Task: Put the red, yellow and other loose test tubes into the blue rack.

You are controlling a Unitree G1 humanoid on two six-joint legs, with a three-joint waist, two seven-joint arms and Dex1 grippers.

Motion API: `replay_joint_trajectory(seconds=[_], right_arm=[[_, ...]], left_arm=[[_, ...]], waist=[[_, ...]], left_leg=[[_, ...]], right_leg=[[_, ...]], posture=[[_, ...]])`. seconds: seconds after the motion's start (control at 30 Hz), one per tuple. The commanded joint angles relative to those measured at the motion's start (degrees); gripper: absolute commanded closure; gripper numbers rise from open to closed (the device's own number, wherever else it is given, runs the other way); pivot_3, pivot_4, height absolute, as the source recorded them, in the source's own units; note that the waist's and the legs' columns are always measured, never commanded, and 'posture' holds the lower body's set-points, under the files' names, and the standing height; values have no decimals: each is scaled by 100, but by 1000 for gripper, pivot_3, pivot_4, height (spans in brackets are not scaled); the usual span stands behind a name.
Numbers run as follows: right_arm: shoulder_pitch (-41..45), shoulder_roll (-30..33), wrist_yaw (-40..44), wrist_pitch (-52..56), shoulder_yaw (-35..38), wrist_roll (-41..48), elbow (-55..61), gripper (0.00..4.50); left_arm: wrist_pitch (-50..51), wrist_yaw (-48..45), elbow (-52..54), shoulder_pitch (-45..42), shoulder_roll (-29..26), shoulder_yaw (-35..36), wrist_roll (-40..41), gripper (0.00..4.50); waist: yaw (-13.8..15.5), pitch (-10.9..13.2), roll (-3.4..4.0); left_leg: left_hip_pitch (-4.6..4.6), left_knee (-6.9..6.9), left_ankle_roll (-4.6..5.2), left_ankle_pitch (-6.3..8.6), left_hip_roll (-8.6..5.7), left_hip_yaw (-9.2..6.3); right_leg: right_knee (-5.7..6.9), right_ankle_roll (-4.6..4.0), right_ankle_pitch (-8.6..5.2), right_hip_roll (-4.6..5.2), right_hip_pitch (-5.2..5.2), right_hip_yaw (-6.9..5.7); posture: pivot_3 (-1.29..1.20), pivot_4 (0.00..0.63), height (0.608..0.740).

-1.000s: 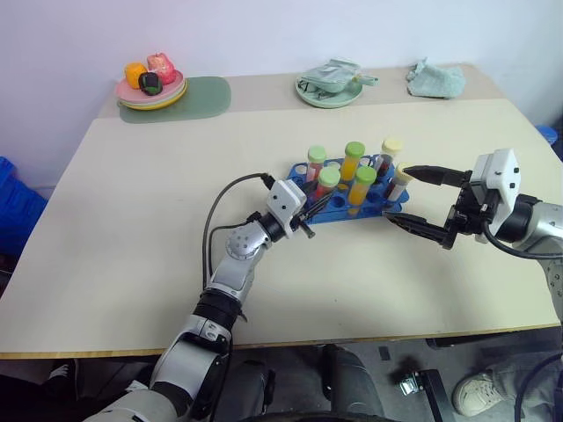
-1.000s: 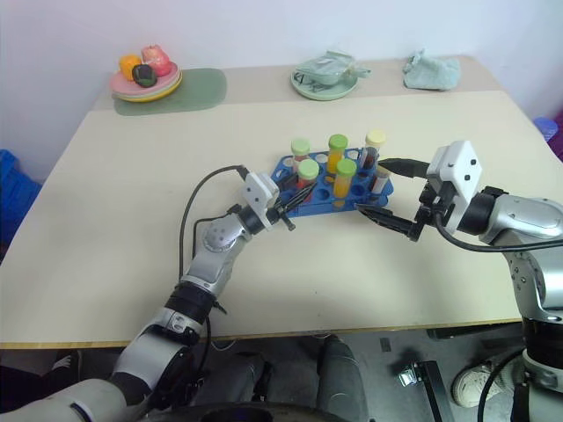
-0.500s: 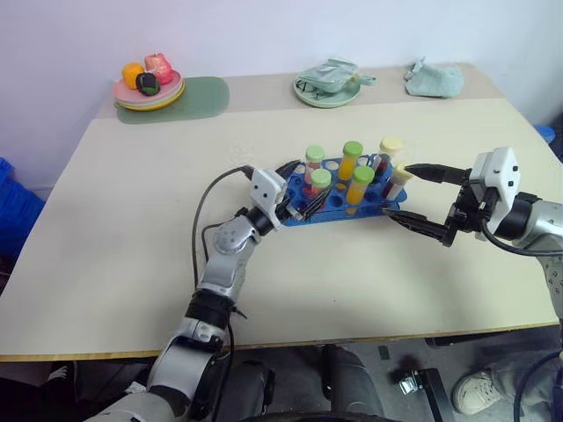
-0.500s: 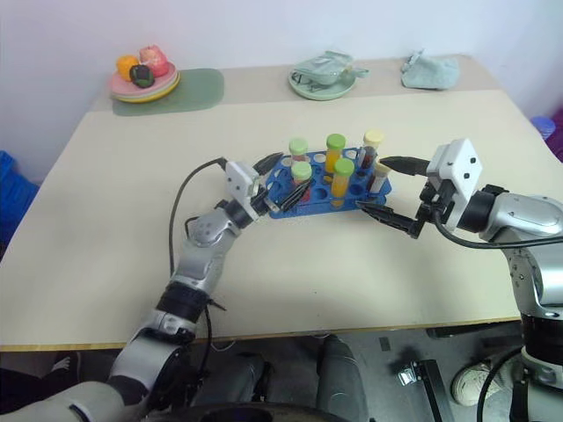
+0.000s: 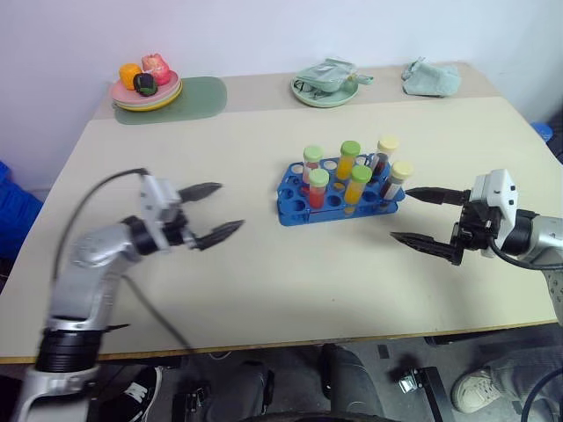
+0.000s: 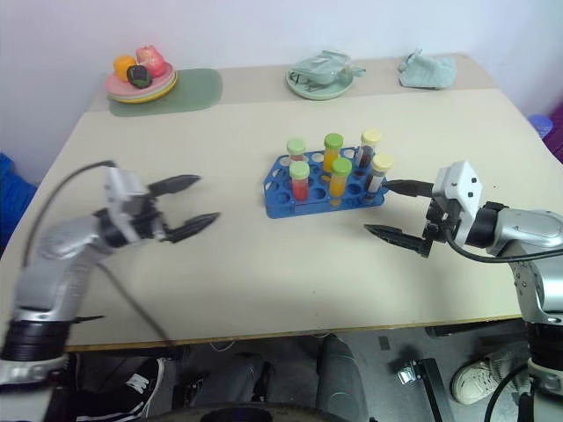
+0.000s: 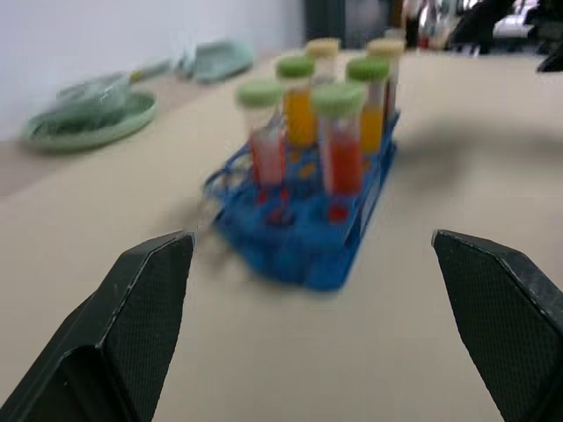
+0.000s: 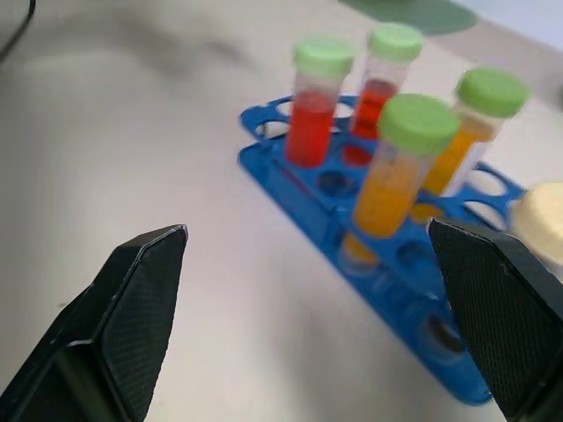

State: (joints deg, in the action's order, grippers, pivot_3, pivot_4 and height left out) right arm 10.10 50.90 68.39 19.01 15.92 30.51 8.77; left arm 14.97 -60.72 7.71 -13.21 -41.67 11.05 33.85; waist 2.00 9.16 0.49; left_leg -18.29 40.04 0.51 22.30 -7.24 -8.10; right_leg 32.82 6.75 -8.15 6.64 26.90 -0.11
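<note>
Beige table (image 5: 290, 264); blue rack (image 5: 339, 200) mid-table; white wall (image 5: 264, 35) behind.

6 capped test tubes (image 5: 350, 172) upright in blue rack (image 5: 295, 207), mid-table

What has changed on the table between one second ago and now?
The left gripper has drawn back from the blue rack towards the robot's left and now hangs open and empty over bare table. The right gripper stayed open beside the rack, dropping slightly. The six test tubes stand in the rack as before.
</note>
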Motion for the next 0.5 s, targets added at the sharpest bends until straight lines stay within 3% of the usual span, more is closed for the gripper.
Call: replay_joint_trajectory(seconds=[0.03,0.13,0.3,0.5], right_arm=[[-108,160,250,-212,127,29,51,0],[-242,259,495,-313,197,24,-98,0],[-364,384,687,-424,342,61,-294,0],[-322,397,784,-641,271,-60,-521,0]], left_arm=[[247,-736,-127,71,-533,567,489,79],[-63,-1299,-478,257,-1017,846,311,79],[-279,-2108,-779,795,-1324,1331,446,79],[-954,-2185,-775,1041,-921,1423,299,79]], waist=[[30,0,0],[19,0,0],[-3,2,3],[20,2,3]], left_leg=[[0,0,1,0,-1,0],[-1,0,5,3,-2,0],[0,-2,4,3,1,4],[1,-2,5,3,1,5]], right_leg=[[-2,0,0,1,-1,0],[-2,0,0,2,-3,-1],[-5,0,0,0,-1,-1],[-9,-1,0,3,-5,-2]], posture=[[0,150,740],[0,150,740],[0,150,740],[0,150,740]])
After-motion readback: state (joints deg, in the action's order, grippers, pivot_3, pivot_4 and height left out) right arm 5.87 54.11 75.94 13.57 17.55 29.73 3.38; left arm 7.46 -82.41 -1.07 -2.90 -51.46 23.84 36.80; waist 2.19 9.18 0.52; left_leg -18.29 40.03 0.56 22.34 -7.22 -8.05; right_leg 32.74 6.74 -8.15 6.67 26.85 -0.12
